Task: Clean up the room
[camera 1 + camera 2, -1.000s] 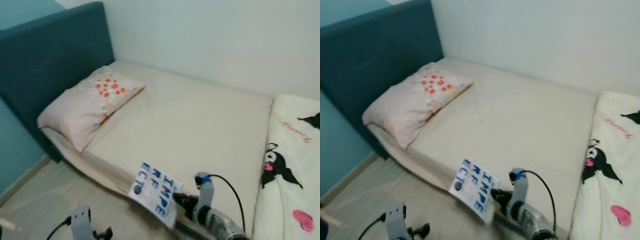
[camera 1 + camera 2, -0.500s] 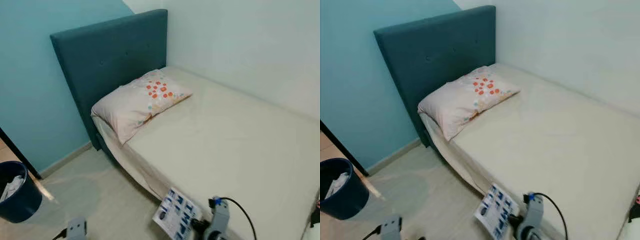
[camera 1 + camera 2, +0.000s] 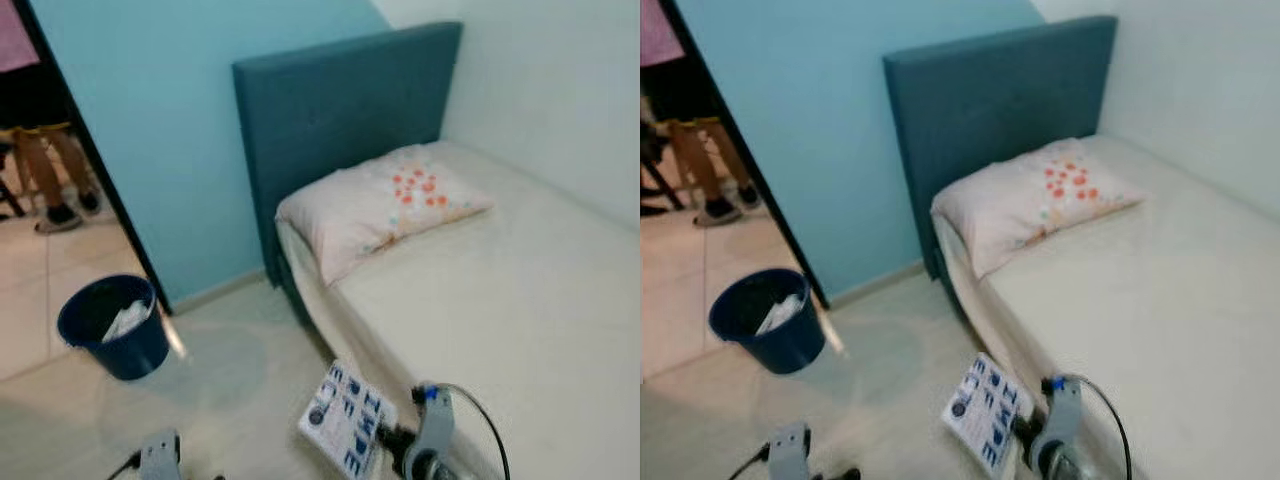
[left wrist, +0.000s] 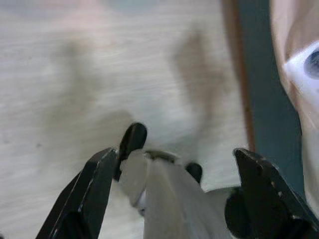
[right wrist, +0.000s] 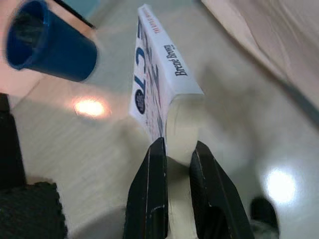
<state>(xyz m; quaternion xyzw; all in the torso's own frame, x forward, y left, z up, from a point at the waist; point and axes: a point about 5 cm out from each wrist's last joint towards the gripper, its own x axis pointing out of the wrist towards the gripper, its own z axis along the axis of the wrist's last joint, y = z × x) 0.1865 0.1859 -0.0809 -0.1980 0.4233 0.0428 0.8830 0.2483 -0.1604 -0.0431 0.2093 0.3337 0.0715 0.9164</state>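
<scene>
The right gripper has its two black jaws closed on the lower edge of a white book, pinching it between them. The book is held edge-on, its spine printed with dark lettering and its cover showing blue print. Beyond it, a dark blue bin stands on the pale wooden floor, well apart from the book. A cream bed edge runs along the other side.

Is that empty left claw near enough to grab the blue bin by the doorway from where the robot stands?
Probably not yet. The left claw hangs open and low by the robot, while the blue bin sits well ahead across bare floor. Nothing blocks the way; the robot would likely need to step closer.
</scene>
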